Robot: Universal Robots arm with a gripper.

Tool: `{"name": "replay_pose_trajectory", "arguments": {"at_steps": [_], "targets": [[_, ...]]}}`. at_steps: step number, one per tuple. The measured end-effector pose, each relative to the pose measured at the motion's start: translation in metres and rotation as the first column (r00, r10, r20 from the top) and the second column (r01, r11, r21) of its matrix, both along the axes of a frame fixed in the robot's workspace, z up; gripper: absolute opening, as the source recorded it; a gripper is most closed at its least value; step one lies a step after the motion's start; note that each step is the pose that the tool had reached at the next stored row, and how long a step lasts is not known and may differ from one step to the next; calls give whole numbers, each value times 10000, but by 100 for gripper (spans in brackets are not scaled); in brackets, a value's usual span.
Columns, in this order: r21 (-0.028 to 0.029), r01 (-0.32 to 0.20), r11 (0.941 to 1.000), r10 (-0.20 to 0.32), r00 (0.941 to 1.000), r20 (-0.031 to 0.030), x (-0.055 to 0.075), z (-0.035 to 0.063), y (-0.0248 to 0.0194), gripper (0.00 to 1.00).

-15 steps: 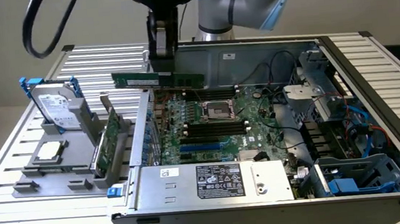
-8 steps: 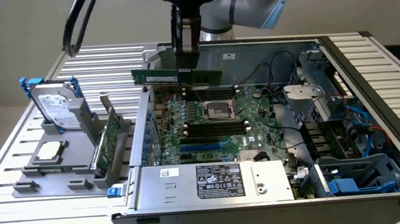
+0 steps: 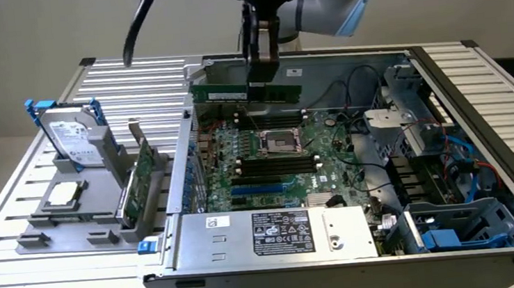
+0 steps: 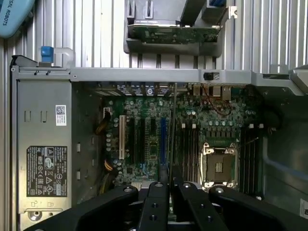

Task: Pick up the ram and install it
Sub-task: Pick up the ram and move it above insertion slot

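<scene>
Claw [image 3: 264,79] clamped on the ram [image 3: 224,92] — hanging above the motherboard [image 3: 342,164], seemingly about level.

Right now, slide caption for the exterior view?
Gripper holds the ram over the motherboard of the open computer case.

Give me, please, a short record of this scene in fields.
holder: gripper, shut on the ram
ram position: roughly level, above the motherboard, not seated
setting: open computer case
beside the case: hard drive and green card, upright in a grey stand
</scene>
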State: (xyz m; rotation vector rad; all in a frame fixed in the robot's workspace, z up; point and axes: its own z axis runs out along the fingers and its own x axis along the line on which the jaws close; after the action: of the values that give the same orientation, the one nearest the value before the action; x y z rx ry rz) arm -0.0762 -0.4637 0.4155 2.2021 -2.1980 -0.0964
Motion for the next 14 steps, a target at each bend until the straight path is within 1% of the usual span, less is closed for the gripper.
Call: {"name": "replay_pose_trajectory", "arguments": {"at_steps": [2,8,9,10,14], "targets": [[0,0,10000,0,10000,96,37,-5,37,14],[0,2,10000,-2,9990,456,126,-19,139,14],[0,0,10000,0,9987,503,136,-23,161,14],[0,-1,10000,1,9986,537,142,-29,183,14],[0,-6,10000,6,9979,651,165,-58,279,14]]}}
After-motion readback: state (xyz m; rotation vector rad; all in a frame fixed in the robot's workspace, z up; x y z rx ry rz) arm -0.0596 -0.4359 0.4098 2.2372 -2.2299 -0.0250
